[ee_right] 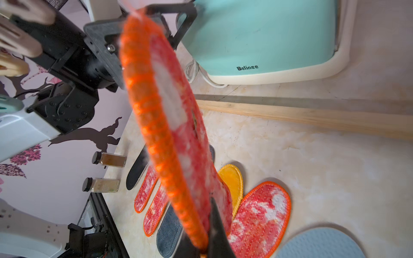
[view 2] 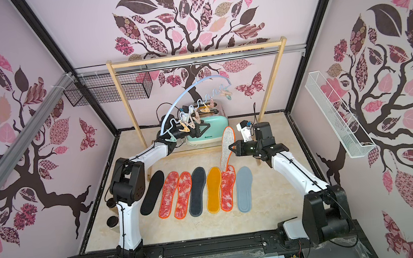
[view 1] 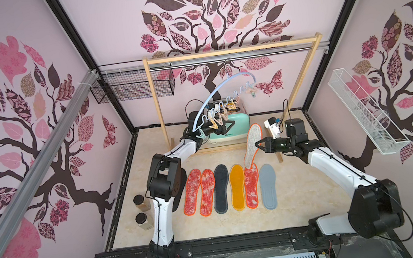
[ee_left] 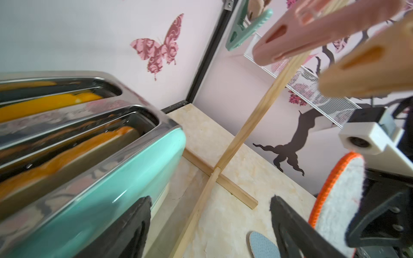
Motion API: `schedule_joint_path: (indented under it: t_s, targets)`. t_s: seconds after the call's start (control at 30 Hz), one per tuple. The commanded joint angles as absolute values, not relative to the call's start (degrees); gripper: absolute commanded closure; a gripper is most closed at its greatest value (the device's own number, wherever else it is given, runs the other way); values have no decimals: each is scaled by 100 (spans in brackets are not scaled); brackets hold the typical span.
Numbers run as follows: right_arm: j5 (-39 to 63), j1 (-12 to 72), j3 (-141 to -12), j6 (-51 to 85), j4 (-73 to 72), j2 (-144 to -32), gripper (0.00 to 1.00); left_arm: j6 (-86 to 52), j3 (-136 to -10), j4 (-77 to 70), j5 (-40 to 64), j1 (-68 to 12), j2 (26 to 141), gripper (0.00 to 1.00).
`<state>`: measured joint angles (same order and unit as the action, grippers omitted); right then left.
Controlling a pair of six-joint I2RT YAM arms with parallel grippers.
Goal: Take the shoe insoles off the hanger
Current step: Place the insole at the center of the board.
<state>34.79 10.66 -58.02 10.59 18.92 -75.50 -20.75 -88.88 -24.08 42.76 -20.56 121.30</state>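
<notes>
- No insoles are seen on the hanger (view 1: 240, 72), which hangs tilted from the rack (view 1: 231, 51). Its pegs (view 1: 215, 123) are bare.
- Seven are laid flat in a row on the table (view 1: 313, 196): black insole (view 2: 152, 194), red pair (view 2: 168, 195), grey insole (view 2: 197, 191), yellow insole (view 2: 213, 189), third red insole (view 2: 226, 188) and blue-grey insole (view 2: 244, 188).
- The held insole (view 1: 253, 132) is clamped at mid-length in the right gripper (view 1: 256, 144). It is kept near upright, with its pale underside shown in both top views. Its lower end is at the third red insole; contact cannot be told.
- The left gripper (ee_left: 210, 225) is held wide open and empty in front of the toaster (ee_left: 134, 167), just beside the low pegs.
- The task is judged nearly done: only the held insole is left to be set down and released.
- Something orange-yellow is seen in the toaster slots; what it is cannot be told.
- Brownish contents are seen in the two jars (view 1: 139, 202).
- Nothing is seen in the black basket (view 1: 132, 87) or the white basket (view 1: 365, 111).
</notes>
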Motion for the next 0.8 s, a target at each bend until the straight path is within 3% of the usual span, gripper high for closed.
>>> schedule_joint_path:
  t_s: [0.0,0.3,0.63,0.77]
  targets:
    - [2871,1062,-5931,945,2763,-7074,100,-2095,-8121,-2473,3464,-1984,11597,13]
    - [1381,1015,-6105,1069,4236,-6281,100,-2634,-6988,-1819,3014,-1983,10763,16]
    - [-28,689,-6210,1187,5700,-6401,100,-3192,-5369,-1249,2232,-2188,9250,16]
    - [-18,482,-6271,1230,5878,-6732,100,-3155,-4982,-1107,1881,-2419,8644,16]
